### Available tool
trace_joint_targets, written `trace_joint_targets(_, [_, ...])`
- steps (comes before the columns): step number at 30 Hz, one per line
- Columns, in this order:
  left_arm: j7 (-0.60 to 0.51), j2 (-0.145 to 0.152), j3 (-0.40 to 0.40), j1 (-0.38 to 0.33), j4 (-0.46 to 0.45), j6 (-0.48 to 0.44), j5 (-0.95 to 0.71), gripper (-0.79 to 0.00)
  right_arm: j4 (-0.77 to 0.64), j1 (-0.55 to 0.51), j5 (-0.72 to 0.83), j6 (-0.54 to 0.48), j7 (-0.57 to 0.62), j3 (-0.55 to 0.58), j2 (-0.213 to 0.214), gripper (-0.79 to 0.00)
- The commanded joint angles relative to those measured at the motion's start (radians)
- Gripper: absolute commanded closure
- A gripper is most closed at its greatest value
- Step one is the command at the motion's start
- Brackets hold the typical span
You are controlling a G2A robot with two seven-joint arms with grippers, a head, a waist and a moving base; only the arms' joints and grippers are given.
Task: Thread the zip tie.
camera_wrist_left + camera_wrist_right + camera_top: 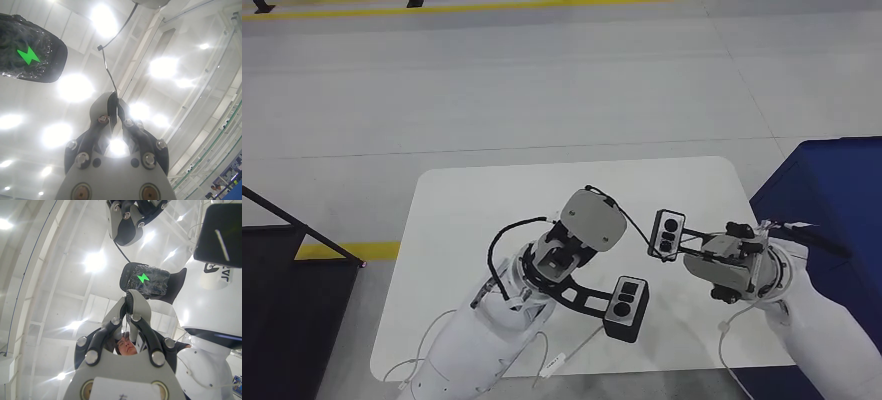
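Seen from above, your left gripper (591, 216) is raised over the middle of the white counter (472, 210), pointing up towards the overhead camera; your right gripper (712, 258) is raised too, at about 3 o'clock from the left one and closer to the counter's 3 o'clock edge; the two are near each other but apart. In the left wrist view you can see the left gripper pinched narrow on the black zip tie (109, 71), its ribbed pads (112, 111) pressed together on one end of the strap; from there the strap rises free to its small square head (99, 47), and a further dark stretch runs on from the head towards the other gripper. In the right wrist view your right gripper is likewise squeezed tight, with a thin dark strand of the zip tie caught between its pads; so the zip tie hangs in the air between the two grippers, held up off the counter, one end in each. You cannot tell from these views whether the tail has passed through the head. In the top view a dark blue box (827, 200) stands just beyond the counter at 3 o'clock; a yellow floor line (347, 250) lies on the floor at 9 o'clock.
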Motion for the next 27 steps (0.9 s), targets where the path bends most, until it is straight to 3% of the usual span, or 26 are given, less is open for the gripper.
trace_joint_targets(1, [0.002, -0.001, -0.001, -0.001, 0.000, 0.001, 0.000, 0.000, 0.000, 0.000, 0.006, 0.008, -0.007, 0.000, -0.002, 0.000])
trace_joint_targets(27, [0.024, 0.011, 0.006, 0.019, -0.010, 0.013, 0.000, 0.000, -0.004, 0.000, 0.008, 0.020, -0.019, 0.004, -0.004, 0.000])
